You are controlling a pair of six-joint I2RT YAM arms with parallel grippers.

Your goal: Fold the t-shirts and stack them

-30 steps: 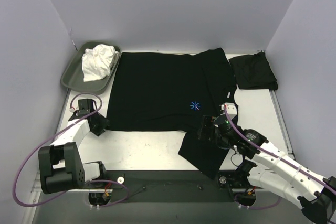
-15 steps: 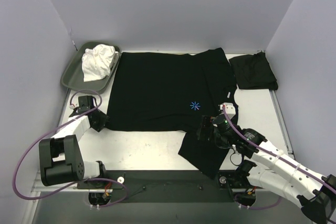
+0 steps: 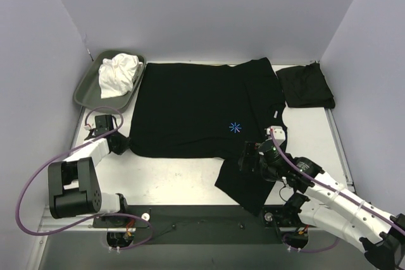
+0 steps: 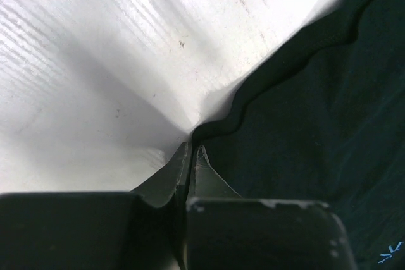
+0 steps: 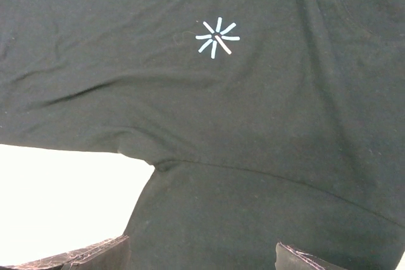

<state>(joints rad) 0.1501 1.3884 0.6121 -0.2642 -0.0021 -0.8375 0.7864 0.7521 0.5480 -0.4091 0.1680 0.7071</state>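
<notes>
Black shirt [image 3: 190, 112]: spread flat over the middle of the white table [image 3: 177, 178], with a sleeve trailing toward the lower right of the top view.
Blue mark [image 3: 235, 127]: small star shape on the spread shirt, right of centre; upper middle of the right wrist view.
Folded shirt [image 3: 305, 86]: black, at upper right, just beside the spread shirt's far sleeve.
Left gripper [image 3: 120, 145]: clenched on the spread shirt's hem at its lower-left corner, cloth rucked at the tips.
Right gripper [image 3: 248, 156]: released, jaws wide, over the cloth just below the mark.
Tray [image 3: 85, 90]: grey-green, upper left, holding a crumpled white cloth [image 3: 118, 74].
</notes>
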